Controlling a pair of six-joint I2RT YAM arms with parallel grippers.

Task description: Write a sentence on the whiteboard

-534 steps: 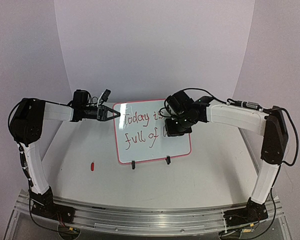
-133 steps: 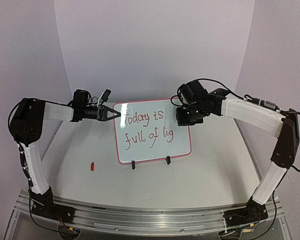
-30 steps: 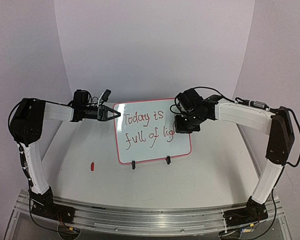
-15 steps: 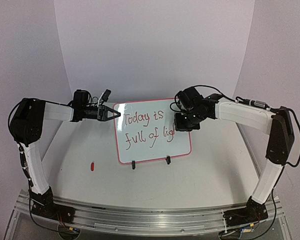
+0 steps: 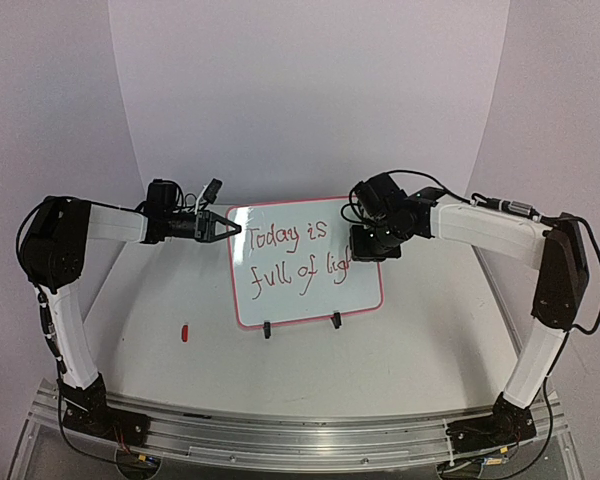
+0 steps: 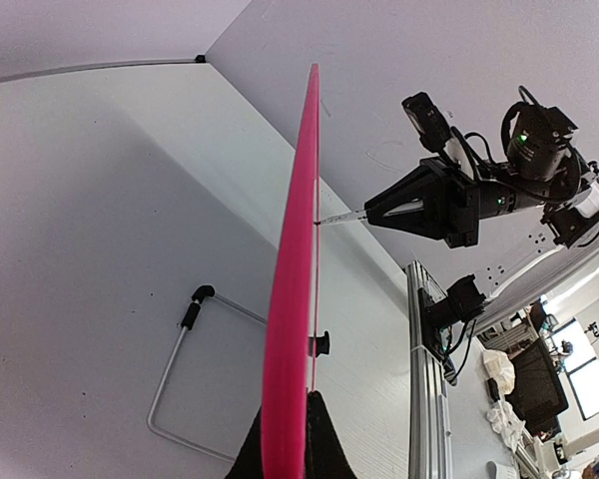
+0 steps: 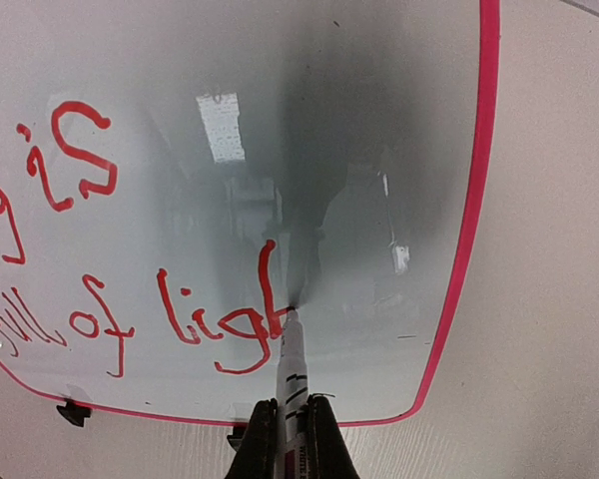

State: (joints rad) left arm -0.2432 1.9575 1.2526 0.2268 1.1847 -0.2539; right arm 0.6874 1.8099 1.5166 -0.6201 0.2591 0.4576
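Right wrist: whiteboard (image 7: 379,150) touches the marker (image 7: 288,364) clamped in right gripper (image 7: 292,417).

The whiteboard (image 5: 305,262) stands mid-table, walling near from far. The left gripper (image 5: 230,228) blocks its left edge; the right gripper (image 5: 370,250) and marker (image 7: 291,364) crowd its right face. A wire stand (image 6: 168,379) sits behind. The table (image 5: 410,350) lies open near and at both sides, bar a small red thing (image 5: 184,332), perhaps a cap, near left.
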